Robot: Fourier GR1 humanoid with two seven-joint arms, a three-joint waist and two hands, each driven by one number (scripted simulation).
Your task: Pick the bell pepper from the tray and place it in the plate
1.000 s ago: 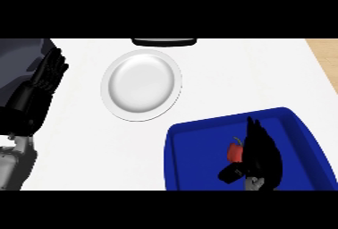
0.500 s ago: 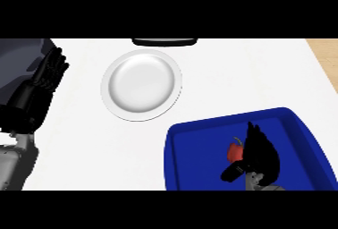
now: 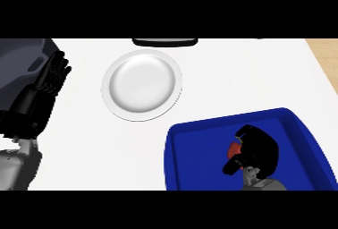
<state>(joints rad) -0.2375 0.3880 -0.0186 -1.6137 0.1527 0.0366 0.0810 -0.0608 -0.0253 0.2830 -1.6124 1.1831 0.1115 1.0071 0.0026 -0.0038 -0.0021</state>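
Observation:
A red bell pepper (image 3: 233,149) lies in the blue tray (image 3: 191,147) at the lower right, mostly hidden by my right hand (image 3: 259,150). That hand is over the tray with its fingers and thumb curled round the pepper. A white plate (image 3: 142,85) lies on the white counter, up and left of the tray, with nothing on it. My left hand (image 3: 41,96) rests at the left edge, fingers straight and pointing up, far from both tray and plate.
A dark object (image 3: 165,42) sits at the counter's far edge above the plate. A wooden surface (image 3: 327,56) shows at the upper right corner. White counter lies between the plate and the tray.
My right hand has closed further round the pepper, so less red shows. The left hand has moved slightly.

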